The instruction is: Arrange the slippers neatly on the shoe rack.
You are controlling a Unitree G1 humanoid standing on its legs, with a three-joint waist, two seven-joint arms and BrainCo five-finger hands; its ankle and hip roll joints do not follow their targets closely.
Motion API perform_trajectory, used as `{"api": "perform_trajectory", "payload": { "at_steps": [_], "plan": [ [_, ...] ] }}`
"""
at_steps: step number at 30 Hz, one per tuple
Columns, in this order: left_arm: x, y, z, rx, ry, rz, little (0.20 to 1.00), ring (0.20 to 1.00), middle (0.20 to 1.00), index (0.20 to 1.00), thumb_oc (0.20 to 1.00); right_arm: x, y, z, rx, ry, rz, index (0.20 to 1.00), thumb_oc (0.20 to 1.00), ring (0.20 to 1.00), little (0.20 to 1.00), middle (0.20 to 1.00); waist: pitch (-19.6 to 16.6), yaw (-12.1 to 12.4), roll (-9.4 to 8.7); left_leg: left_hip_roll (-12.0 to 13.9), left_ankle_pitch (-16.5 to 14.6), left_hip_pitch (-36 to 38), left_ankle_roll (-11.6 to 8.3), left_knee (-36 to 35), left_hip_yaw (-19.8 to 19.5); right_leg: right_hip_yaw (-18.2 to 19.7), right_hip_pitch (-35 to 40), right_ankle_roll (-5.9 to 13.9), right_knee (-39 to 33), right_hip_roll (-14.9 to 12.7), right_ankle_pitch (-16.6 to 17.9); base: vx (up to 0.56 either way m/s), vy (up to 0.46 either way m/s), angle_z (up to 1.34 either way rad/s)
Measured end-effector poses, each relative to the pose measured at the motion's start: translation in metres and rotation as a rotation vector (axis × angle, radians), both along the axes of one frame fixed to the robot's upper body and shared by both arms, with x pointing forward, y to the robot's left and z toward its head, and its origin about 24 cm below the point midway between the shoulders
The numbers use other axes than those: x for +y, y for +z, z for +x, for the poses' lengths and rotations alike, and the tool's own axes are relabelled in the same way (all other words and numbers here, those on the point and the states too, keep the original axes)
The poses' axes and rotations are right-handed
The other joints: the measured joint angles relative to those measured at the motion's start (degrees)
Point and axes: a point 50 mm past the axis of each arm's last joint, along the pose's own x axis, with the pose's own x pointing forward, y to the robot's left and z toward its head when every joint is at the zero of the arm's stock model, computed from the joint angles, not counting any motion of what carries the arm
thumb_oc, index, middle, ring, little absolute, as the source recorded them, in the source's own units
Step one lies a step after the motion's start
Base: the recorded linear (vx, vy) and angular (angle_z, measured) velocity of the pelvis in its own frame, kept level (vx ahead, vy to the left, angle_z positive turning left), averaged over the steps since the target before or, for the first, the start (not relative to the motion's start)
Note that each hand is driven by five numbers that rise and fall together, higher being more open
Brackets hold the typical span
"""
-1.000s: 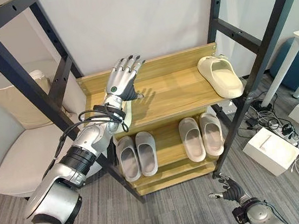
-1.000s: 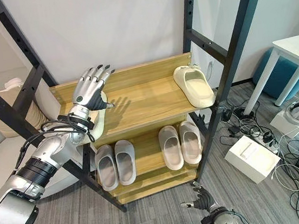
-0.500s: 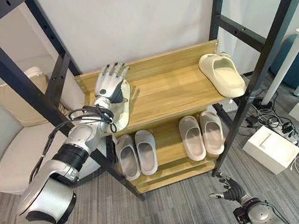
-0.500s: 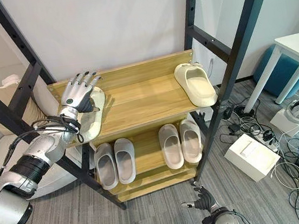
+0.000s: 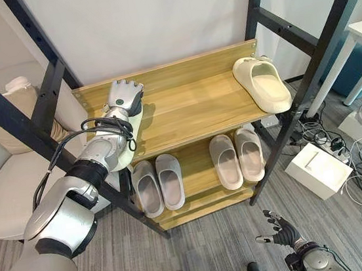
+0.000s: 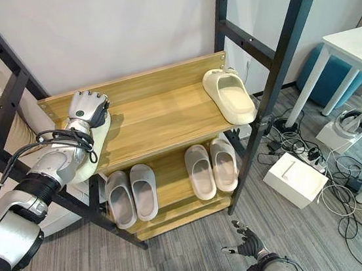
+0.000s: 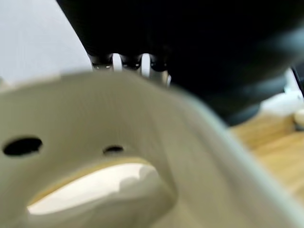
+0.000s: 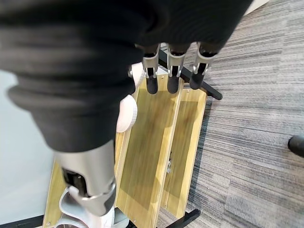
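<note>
Your wooden three-shelf shoe rack in its black metal frame [image 5: 198, 117] carries most of its load already; on the middle shelf a pair of grey foam slippers [image 5: 157, 184] sits side by side at the left, and a pair of beige foam slippers [image 5: 237, 159] sits side by side at the right, all four toes toward the wall; I judge that shelf finished.

On the upper shelf the work is half done; one cream moulded slipper [image 5: 262, 84] lies at the right end, sole down, angled a little, its outer edge near the shelf's lip; its mate, the second cream slipper [image 5: 128, 138], lies at the far left end under your left hand [image 5: 123, 97], with its heel overhanging the front edge beside the frame post; the two are well apart, so the pair is not yet together.

Your left hand rests on the toe end of that slipper, fingers curled down over it; the left wrist view shows the slipper's strap, with two small vent holes, close against the hand; I read this as a grasp.

Your right hand [image 5: 280, 233] hangs low over the grey carpet floor [image 5: 208, 251], fingers loosely spread and holding nothing.

Remaining, in my judgement: bring the left slipper alongside its mate and square both.
</note>
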Motion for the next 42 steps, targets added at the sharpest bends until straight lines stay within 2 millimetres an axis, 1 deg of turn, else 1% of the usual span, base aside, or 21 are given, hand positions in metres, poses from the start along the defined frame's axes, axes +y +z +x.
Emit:
{"api": "perform_trajectory", "payload": {
  "at_steps": [1, 3, 5, 7, 9, 11, 12, 15, 17, 18, 20, 23, 24, 27, 29, 39, 42],
  "plan": [
    [-0.006, 0.006, -0.001, -0.017, -0.029, -0.042, 1.0, 1.0, 1.0, 1.0, 1.0, 0.0, 0.0, 0.001, -0.002, 0.0, 0.0, 1.0, 1.0, 1.0, 1.0, 1.0, 0.1, 0.2, -0.13, 0.0, 0.0, 0.0, 0.0, 0.0, 0.0, 0.0, 0.2, 0.0, 0.0, 0.0, 0.0, 0.0, 0.0, 0.0],
    [-0.018, 0.02, -0.005, -0.072, -0.09, -0.081, 1.0, 1.0, 1.0, 1.0, 1.0, 0.0, 0.001, 0.003, -0.008, 0.0, 0.001, 1.0, 1.0, 1.0, 1.0, 1.0, 1.0, 0.8, -0.49, 0.0, 0.0, 0.5, 0.0, 0.0, -0.2, -0.2, 1.0, 0.0, 0.0, 0.0, 0.0, 0.02, -0.017, 0.04],
    [-0.034, 0.041, -0.017, -0.166, -0.193, -0.142, 1.0, 1.0, 1.0, 1.0, 1.0, 0.0, 0.002, 0.004, -0.013, -0.002, 0.002, 1.0, 1.0, 1.0, 1.0, 1.0, 1.4, 0.9, -0.78, -0.1, 0.0, 0.7, -0.01, 0.0, -0.7, -0.6, 1.5, 0.08, 0.1, 0.0, -0.1, 0.01, -0.007, 0.12],
    [-0.039, 0.053, -0.023, -0.223, -0.24, -0.161, 1.0, 1.0, 1.0, 1.0, 1.0, 0.001, 0.003, 0.007, -0.021, 0.001, 0.004, 1.0, 1.0, 1.0, 1.0, 1.0, 1.5, 1.3, -0.74, -0.1, 0.0, 0.9, -0.01, 0.0, -0.8, -0.8, 1.8, 0.18, 0.0, 0.0, -0.2, 0.0, -0.007, 0.07],
    [-0.039, 0.063, -0.028, -0.27, -0.26, -0.179, 1.0, 1.0, 1.0, 1.0, 1.0, 0.002, 0.004, 0.009, -0.026, 0.002, 0.005, 1.0, 1.0, 1.0, 1.0, 1.0, 1.4, 1.8, -0.55, -0.1, 0.0, 0.9, -0.02, 0.0, -1.2, -1.3, 2.0, 0.22, 0.0, 0.0, -0.3, 0.0, -0.008, 0.07],
    [-0.035, 0.066, -0.032, -0.286, -0.264, -0.168, 1.0, 1.0, 1.0, 1.0, 1.0, 0.003, 0.004, 0.009, -0.027, 0.003, 0.008, 1.0, 1.0, 1.0, 1.0, 1.0, 1.5, 2.2, -0.34, -0.1, 0.0, 0.9, -0.04, 0.0, -1.5, -1.5, 2.2, 0.18, 0.0, 0.0, -0.2, 0.0, -0.004, 0.09],
    [-0.033, 0.073, -0.035, -0.315, -0.275, -0.168, 1.0, 1.0, 1.0, 1.0, 1.0, 0.003, 0.003, 0.008, -0.021, 0.002, 0.007, 1.0, 1.0, 1.0, 1.0, 1.0, 1.5, 2.5, -0.29, -0.2, 0.0, 0.9, -0.03, 0.0, -2.0, -1.9, 2.5, 0.17, 0.0, 0.0, -0.2, 0.0, -0.005, 0.13],
    [-0.022, 0.077, -0.037, -0.33, -0.251, -0.141, 1.0, 1.0, 1.0, 1.0, 1.0, 0.003, 0.003, 0.008, -0.02, 0.004, 0.008, 1.0, 1.0, 1.0, 1.0, 1.0, 1.4, 2.9, -0.19, -0.3, 0.1, 1.5, -0.03, 0.0, -2.3, -2.0, 3.0, 0.09, 0.0, 0.0, -0.4, 0.0, -0.006, 0.07],
    [-0.018, 0.077, -0.036, -0.324, -0.238, -0.131, 1.0, 1.0, 1.0, 1.0, 1.0, 0.003, 0.003, 0.008, -0.02, 0.004, 0.008, 1.0, 1.0, 1.0, 1.0, 1.0, 1.3, 3.0, -0.06, -0.2, 0.0, 1.7, -0.05, 0.0, -2.4, -2.0, 3.1, 0.05, 0.0, 0.1, -0.4, 0.0, 0.0, 0.0],
    [-0.011, 0.074, -0.034, -0.305, -0.208, -0.121, 1.0, 1.0, 1.0, 1.0, 1.0, 0.003, 0.003, 0.007, -0.019, 0.004, 0.008, 1.0, 1.0, 1.0, 1.0, 1.0, 1.1, 3.0, 0.28, -0.2, 0.0, 1.7, -0.05, 0.0, -2.4, -2.0, 3.1, 0.04, 0.0, 0.1, -0.4, 0.0, 0.0, 0.0],
    [-0.008, 0.071, -0.032, -0.291, -0.192, -0.119, 1.0, 1.0, 1.0, 1.0, 1.0, 0.003, 0.002, 0.007, -0.016, 0.003, 0.008, 1.0, 1.0, 1.0, 1.0, 1.0, 1.0, 3.0, 0.48, -0.2, 0.0, 1.7, -0.05, 0.0, -2.3, -2.0, 3.1, 0.03, 0.0, 0.1, -0.4, 0.0, 0.0, 0.0],
    [0.0, 0.056, -0.03, -0.238, -0.153, -0.116, 1.0, 1.0, 1.0, 1.0, 1.0, 0.002, 0.002, 0.006, -0.014, 0.003, 0.007, 1.0, 1.0, 1.0, 1.0, 1.0, 0.7, 2.9, 0.8, -0.2, 0.1, 1.7, -0.03, 0.0, -2.3, -2.0, 3.0, 0.02, 0.0, 0.1, -0.4, 0.0, 0.0, 0.0],
    [0.003, 0.049, -0.03, -0.215, -0.144, -0.116, 1.0, 1.0, 1.0, 1.0, 1.0, 0.002, 0.001, 0.004, -0.009, 0.001, 0.007, 1.0, 1.0, 1.0, 1.0, 1.0, 0.6, 2.9, 0.76, -0.2, 0.1, 1.7, -0.03, 0.0, -2.3, -2.0, 3.0, 0.01, 0.0, 0.1, -0.4, 0.0, 0.0, 0.0],
    [0.006, 0.037, -0.029, -0.168, -0.125, -0.11, 1.0, 1.0, 1.0, 1.0, 1.0, 0.002, 0.0, 0.001, -0.001, -0.001, 0.007, 1.0, 1.0, 1.0, 1.0, 1.0, 0.2, 2.8, 0.57, -0.2, 0.1, 1.6, -0.03, 0.0, -2.3, -2.0, 3.0, 0.01, 0.0, 0.1, -0.4, 0.0, 0.0, 0.0],
    [0.012, 0.023, -0.026, -0.111, -0.087, -0.087, 1.0, 1.0, 1.0, 1.0, 1.0, 0.002, 0.0, 0.002, -0.002, -0.002, 0.007, 1.0, 1.0, 1.0, 1.0, 1.0, -0.2, 2.8, 0.28, -0.2, 0.1, 1.5, -0.03, 0.0, -2.3, -2.0, 2.8, 0.01, 0.0, 0.1, -0.4, 0.0, 0.0, 0.0],
    [0.016, 0.019, -0.025, -0.098, -0.067, -0.042, 1.0, 1.0, 1.0, 1.0, 1.0, 0.001, -0.001, 0.0, 0.003, -0.003, 0.006, 1.0, 1.0, 1.0, 1.0, 1.0, -0.3, 2.8, 0.26, -0.1, 0.1, 1.3, -0.03, 0.0, -2.3, -1.9, 2.6, 0.01, 0.0, 0.1, -0.4, 0.0, 0.0, 0.0],
    [0.017, 0.011, -0.024, -0.066, -0.054, -0.019, 1.0, 1.0, 1.0, 1.0, 1.0, 0.001, -0.001, 0.0, 0.003, -0.003, 0.005, 1.0, 1.0, 1.0, 1.0, 1.0, -0.5, 2.8, 0.34, -0.1, 0.1, 1.2, -0.03, 0.0, -2.3, -1.9, 2.5, 0.0, 0.0, 0.1, -0.4, 0.0, 0.0, 0.0]
  ]
}}
